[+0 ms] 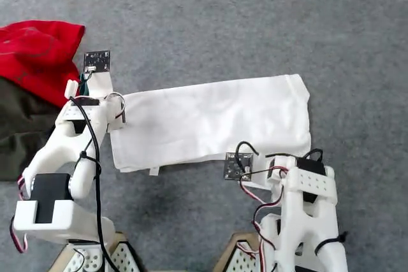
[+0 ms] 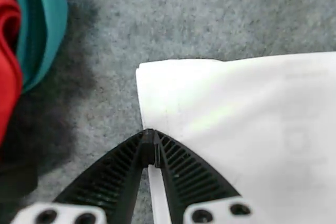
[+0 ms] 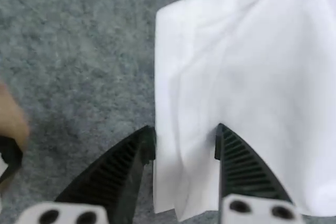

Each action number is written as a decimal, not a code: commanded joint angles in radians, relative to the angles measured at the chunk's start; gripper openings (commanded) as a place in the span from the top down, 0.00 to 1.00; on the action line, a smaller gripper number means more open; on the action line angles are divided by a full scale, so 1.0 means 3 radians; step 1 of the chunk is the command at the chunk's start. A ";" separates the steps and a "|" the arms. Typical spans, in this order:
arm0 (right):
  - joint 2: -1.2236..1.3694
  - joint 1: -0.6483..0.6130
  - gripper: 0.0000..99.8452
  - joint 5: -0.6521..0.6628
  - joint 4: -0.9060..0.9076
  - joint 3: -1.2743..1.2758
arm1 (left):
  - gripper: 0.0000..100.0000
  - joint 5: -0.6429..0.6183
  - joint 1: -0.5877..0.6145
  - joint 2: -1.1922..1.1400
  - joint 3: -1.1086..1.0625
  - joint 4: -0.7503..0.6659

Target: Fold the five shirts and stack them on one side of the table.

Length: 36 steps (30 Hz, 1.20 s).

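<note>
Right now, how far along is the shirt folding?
Early. Done: the white shirt lies as a long flat band. In hand: left gripper shut on one end, right gripper open astride its near edge. Left: its final folds, then the red shirt, teal shirt and dark shirt, heaped unfolded beside it.

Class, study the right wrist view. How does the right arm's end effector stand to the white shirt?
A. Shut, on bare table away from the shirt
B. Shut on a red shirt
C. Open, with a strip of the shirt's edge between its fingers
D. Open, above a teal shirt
C: the right end effector is open, its jaws standing apart on either side of a strip at the edge of the white shirt.
</note>
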State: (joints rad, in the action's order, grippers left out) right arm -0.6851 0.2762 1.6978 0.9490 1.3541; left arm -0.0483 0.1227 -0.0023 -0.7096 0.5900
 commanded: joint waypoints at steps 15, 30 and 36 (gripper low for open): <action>0.0018 -0.0046 0.99 0.0026 0.0445 -0.0611 | 0.97 -0.0031 0.0018 0.0010 0.0130 0.0015; 0.1808 -0.0343 0.99 -0.0026 0.1069 -0.3107 | 0.97 -0.0036 0.0023 0.0010 0.0130 0.0015; 0.2493 -0.0655 0.99 -0.0143 0.1069 -0.3700 | 0.97 -0.0036 0.0023 0.0010 0.0130 0.0015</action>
State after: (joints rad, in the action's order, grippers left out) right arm 0.0069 0.1243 1.6732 1.2620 0.3506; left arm -0.0483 0.1227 -0.0023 -0.7096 0.5900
